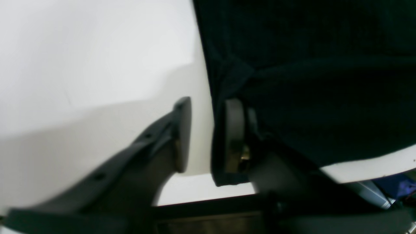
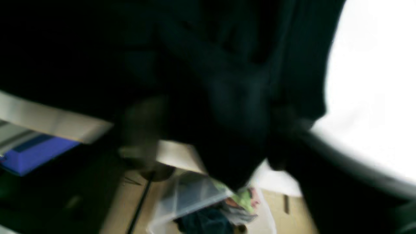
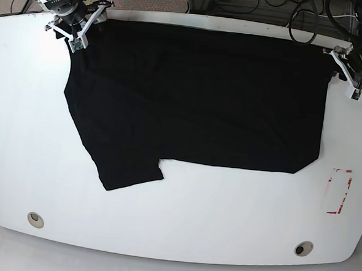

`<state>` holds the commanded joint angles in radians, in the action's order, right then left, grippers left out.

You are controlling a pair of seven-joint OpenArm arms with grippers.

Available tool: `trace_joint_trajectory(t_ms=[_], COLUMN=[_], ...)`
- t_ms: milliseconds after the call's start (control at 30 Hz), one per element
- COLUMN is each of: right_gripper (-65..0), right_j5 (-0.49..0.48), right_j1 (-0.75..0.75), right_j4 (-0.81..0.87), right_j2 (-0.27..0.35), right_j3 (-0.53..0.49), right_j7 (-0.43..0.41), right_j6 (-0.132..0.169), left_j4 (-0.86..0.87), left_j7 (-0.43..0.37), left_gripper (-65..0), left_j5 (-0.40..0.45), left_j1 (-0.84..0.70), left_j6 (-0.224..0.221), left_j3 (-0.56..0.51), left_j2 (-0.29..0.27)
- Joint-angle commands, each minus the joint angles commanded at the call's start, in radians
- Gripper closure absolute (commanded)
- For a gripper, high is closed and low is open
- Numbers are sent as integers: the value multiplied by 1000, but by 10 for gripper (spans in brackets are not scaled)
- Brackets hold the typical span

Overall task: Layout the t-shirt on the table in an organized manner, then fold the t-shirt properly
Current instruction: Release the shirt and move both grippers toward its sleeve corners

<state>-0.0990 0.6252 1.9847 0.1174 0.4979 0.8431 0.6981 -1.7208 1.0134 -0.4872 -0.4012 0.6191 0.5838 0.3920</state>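
T-shirt [image 3: 202, 94] spread black-side up across far half of desk [image 3: 182, 215]; limp, light cloth, likely best pinched at hem corners. Left gripper [image 1: 203, 136] parted, one finger over the cloth edge; right gripper [image 3: 74, 24] at far corner, state unclear.

In the left wrist view, the left end effector [image 1: 208, 136] has a matte black finger [image 1: 156, 143] with small round holes at lower left and a pale grey pad [image 1: 234, 130] at centre. In the base view, white brackets and dark round housings top both arms.
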Motion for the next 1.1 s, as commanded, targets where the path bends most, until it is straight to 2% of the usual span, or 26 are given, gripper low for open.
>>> trace_joint_trajectory(t_ms=[67,133,367,500,567,800,867,1000,1100], right_gripper=[-574,-582,-582,-582,-582,-582,-583,-583,-583], right_j5=[-6,-8,0,0,2,2,2,2,2], right_j1=[-3,-6,-68,-114,-149,-307,-362,-476,-543], right_j4=[18,29,38,35,34,-25,-52,-118,-164], right_j2=[-2,-2,-2,6,20,31,31,35,68], right_j3=[0,0,2,2,2,0,-2,-5,-5], right_j7=[0,0,0,0,0,0,2,2,29], right_j6=[0,0,0,0,0,0,0,0,0], left_j4=[-31,-66,-153,-167,-167,-158,-149,-92,-41], left_j7=[5,17,87,176,196,196,196,196,193], left_gripper=[-376,-397,-401,-401,-401,-401,-401,-400,-400], left_j5=[0,0,-5,-5,-5,2,3,3,3], left_j1=[8,9,61,141,180,316,364,459,517], left_j6=[0,0,0,2,6,18,12,-34,-68], left_j3=[5,17,58,98,115,120,117,52,31], left_j2=[0,0,0,0,0,0,-5,-5,-5])
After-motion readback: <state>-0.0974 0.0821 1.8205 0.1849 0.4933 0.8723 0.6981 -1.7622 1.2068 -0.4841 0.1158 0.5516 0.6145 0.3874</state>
